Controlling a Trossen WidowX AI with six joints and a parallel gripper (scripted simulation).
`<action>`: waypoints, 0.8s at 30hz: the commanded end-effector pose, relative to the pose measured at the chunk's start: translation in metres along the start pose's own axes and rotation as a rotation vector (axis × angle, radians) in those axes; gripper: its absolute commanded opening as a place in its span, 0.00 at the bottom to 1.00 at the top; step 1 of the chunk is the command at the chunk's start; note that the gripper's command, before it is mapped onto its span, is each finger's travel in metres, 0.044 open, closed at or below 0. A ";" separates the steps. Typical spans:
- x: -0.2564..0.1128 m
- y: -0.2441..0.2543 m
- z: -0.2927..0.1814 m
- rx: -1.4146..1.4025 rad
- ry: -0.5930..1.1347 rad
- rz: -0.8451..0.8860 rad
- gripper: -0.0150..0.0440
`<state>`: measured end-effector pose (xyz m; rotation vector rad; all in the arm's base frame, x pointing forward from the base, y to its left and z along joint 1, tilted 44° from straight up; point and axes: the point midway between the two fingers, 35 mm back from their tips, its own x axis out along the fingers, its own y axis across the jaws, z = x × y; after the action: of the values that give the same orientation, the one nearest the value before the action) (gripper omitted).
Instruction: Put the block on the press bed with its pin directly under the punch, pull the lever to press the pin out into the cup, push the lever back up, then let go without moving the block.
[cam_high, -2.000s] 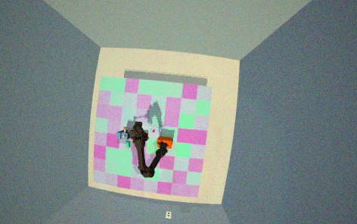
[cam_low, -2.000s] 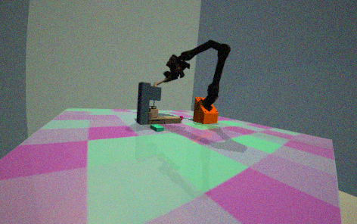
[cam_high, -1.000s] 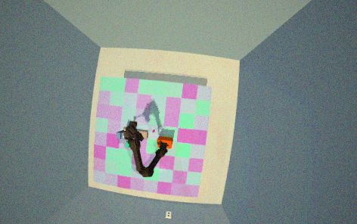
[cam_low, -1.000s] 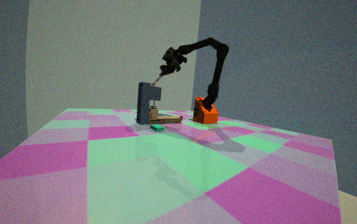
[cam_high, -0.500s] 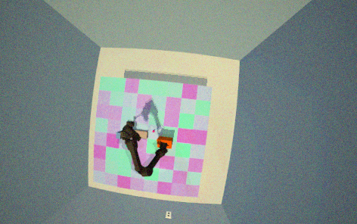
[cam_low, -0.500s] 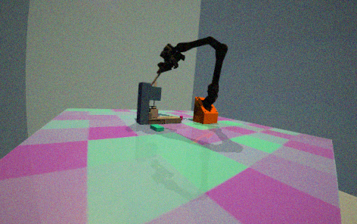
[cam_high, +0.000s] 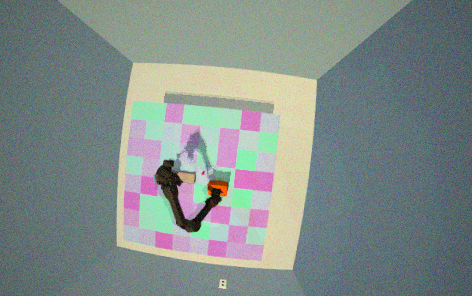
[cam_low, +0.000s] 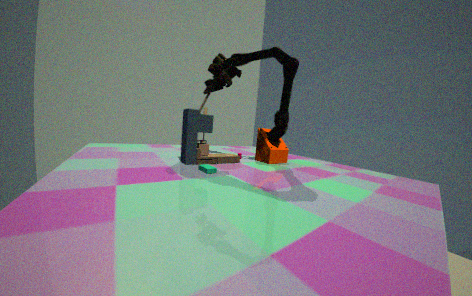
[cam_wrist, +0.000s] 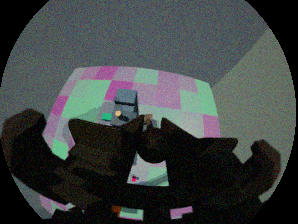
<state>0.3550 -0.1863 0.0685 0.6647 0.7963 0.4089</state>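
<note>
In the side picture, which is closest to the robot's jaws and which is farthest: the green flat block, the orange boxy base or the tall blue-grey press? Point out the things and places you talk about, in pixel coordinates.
From the jaws (cam_high: 161, 175) (cam_low: 206, 92):
1. Tall blue-grey press (cam_low: 189, 135) (cam_wrist: 126, 96): just below.
2. Green flat block (cam_low: 207, 169) (cam_wrist: 106, 116): down beside the press.
3. Orange boxy base (cam_high: 224, 186) (cam_low: 265, 154) (cam_wrist: 116, 209): under the arm's other end.

Painted, matt finish seen on the press frame (cam_low: 190, 136); wood-like, tan surface on the base board (cam_low: 220, 158); arm base (cam_low: 271, 150) plastic-like.
</note>
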 end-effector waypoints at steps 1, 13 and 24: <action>0.004 0.000 0.010 -0.006 -0.006 0.005 0.25; 0.014 0.000 0.028 -0.007 -0.007 0.006 0.25; 0.017 0.001 0.032 -0.001 -0.003 0.001 0.25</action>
<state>0.3909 -0.1884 0.0765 0.6643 0.7941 0.4088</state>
